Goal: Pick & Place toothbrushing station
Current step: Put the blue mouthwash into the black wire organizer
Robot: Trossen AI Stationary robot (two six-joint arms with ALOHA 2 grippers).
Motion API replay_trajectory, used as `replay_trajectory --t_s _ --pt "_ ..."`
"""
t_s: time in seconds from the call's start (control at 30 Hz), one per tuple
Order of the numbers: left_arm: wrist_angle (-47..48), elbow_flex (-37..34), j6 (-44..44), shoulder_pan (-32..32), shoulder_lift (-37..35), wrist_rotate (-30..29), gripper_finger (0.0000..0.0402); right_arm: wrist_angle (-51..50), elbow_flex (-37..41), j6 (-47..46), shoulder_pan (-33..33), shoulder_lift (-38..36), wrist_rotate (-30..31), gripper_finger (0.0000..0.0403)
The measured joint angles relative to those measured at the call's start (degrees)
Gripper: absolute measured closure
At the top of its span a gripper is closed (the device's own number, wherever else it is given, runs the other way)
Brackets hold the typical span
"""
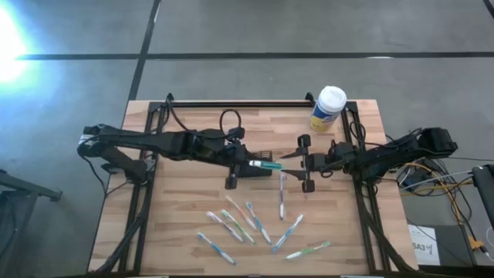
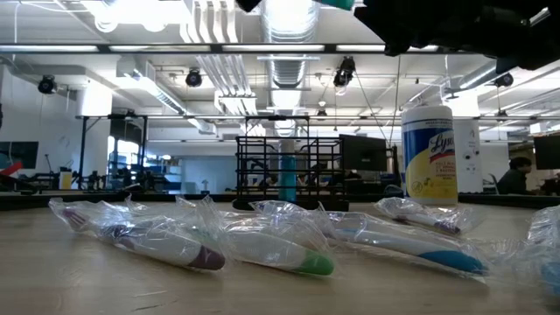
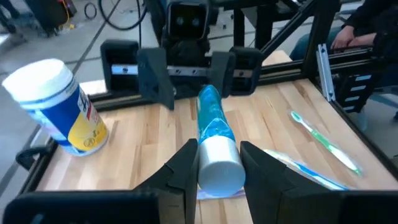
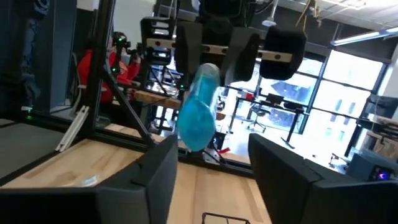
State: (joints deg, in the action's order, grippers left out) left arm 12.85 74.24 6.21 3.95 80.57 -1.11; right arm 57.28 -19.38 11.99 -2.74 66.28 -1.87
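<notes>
My left gripper (image 1: 258,164) is at mid-table, shut on a toothpaste tube (image 1: 268,164) with a white cap and a blue end. My right gripper (image 1: 296,163) faces it from the right, open; the blue end (image 4: 198,115) hangs in front of its fingers (image 4: 155,180) without touching. The black slotted toothbrushing station (image 2: 287,164) stands on the table. In the high view (image 1: 263,155) it is mostly hidden under my left gripper. My left gripper pinches the tube's white cap between its two fingers. The fingers come level from the table's left and lie along the tube. The tube sticks out ahead of the fingers toward the table's right, about level and lifted clear of the table.
Several wrapped toothbrushes (image 1: 255,224) lie scattered on the near half of the table; they also show in the low view (image 2: 262,245). A yellow canister with a white cap (image 1: 328,108) stands at the far right. A person (image 3: 367,25) is beyond the table's edge.
</notes>
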Motion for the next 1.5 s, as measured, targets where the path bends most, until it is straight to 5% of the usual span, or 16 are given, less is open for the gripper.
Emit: replay_trajectory --t_s 0.23,0.47,0.7,1.23,1.5 --pt "12.41 2.0 -3.48 -0.02 -2.92 -2.8 0.0304 -6.03 0.66 -0.15 0.0 -3.62 4.9 0.0187" --pt "29.81 12.82 -4.86 -0.51 0.82 -6.98 0.0304 -19.4 0.76 -2.97 0.0 -12.56 7.19 0.0188" --pt "43.21 26.26 -3.8 -2.25 10.72 -7.07 0.0304 -31.55 1.56 -6.27 0.0 -23.02 9.69 0.0188" --pt "70.35 60.33 11.97 -4.68 40.59 -8.0 0.0304 -31.82 9.44 -6.81 0.0 -39.74 11.06 0.0188" --pt "69.91 53.47 23.46 -5.03 39.81 -10.27 0.0304 -32.73 9.55 -5.48 0.01 -40.35 11.08 0.0188"
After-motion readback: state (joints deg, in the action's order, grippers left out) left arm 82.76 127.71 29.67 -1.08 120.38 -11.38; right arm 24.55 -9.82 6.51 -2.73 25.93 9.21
